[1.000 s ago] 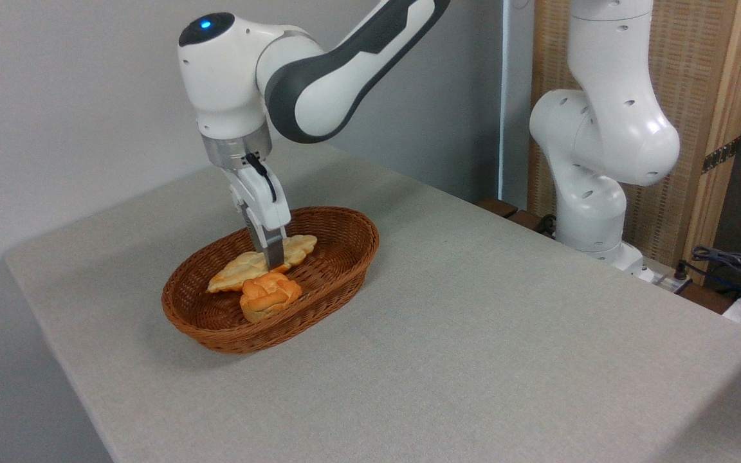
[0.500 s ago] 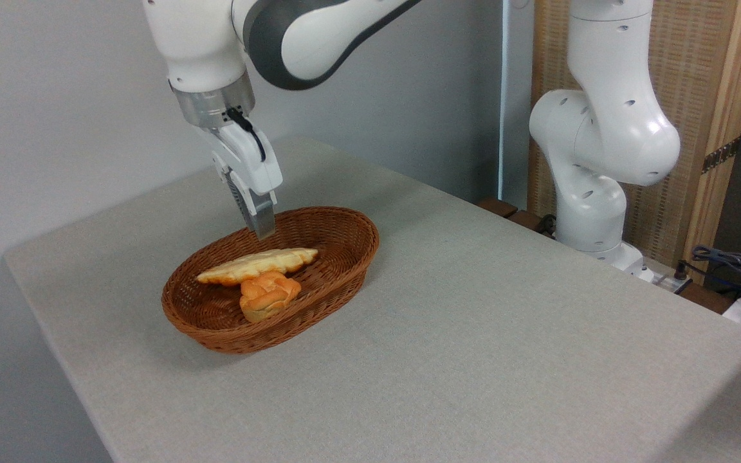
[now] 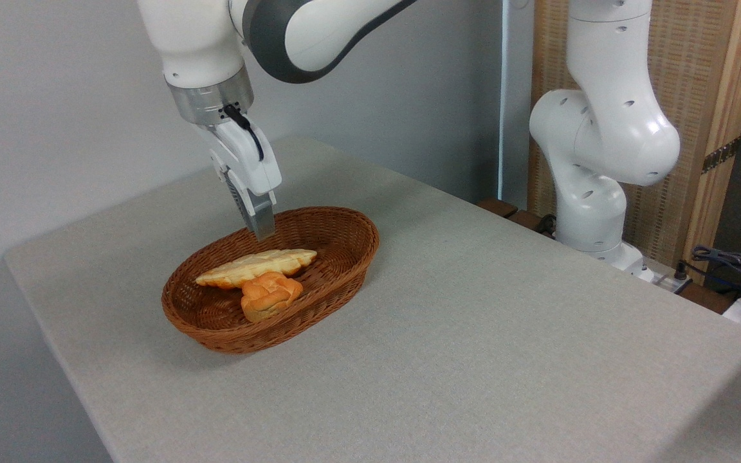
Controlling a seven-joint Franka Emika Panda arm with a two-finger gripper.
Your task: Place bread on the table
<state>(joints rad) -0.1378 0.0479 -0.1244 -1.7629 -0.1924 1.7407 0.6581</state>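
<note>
I see my white arm's fingers (image 3: 260, 226) hanging empty just above the back rim of the brown oval wicker basket (image 3: 345, 270) on the light grey speckled worktop (image 3: 473, 334), their spacing hidden edge-on, while the long pale-yellow leaf-shaped bread (image 3: 256, 267) lies inside, just behind a small orange knotted bun (image 3: 269, 295).

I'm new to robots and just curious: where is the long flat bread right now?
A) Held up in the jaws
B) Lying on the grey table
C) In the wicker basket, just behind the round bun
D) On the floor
C: the bread lies inside the basket, its near edge behind the round bun, while the gripper hangs above it with nothing in it.
</note>
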